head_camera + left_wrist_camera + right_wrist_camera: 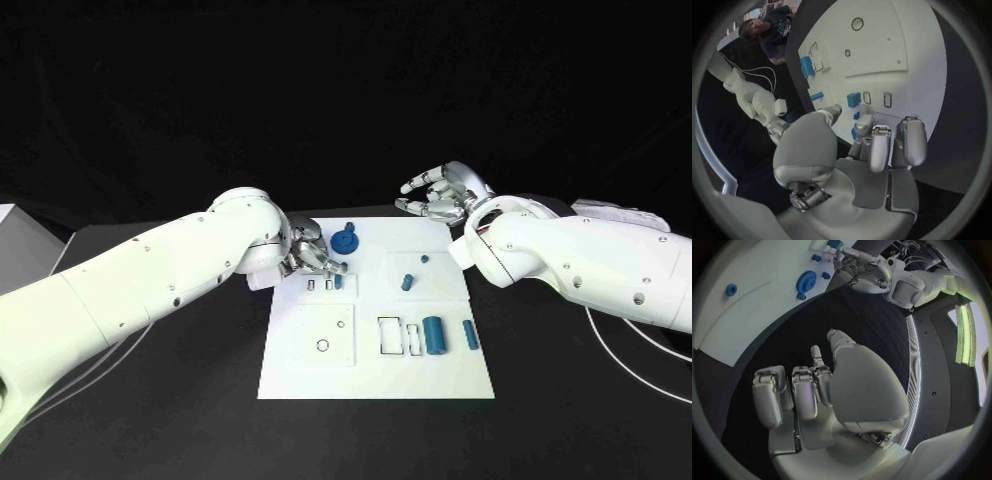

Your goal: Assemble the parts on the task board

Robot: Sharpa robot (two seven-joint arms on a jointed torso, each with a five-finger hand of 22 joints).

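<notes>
Left hand (310, 256) over half-hidden blue part (856, 133)

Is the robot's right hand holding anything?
No: the right hand hovers open beyond the task board, fingers apart and empty.

White board (433, 370) at centre on black table (144, 420); blue parts (433, 331) lower right, blue gear (345, 241), perhaps darker, upper middle; silver hands (310, 255), white arms (130, 290).
</notes>
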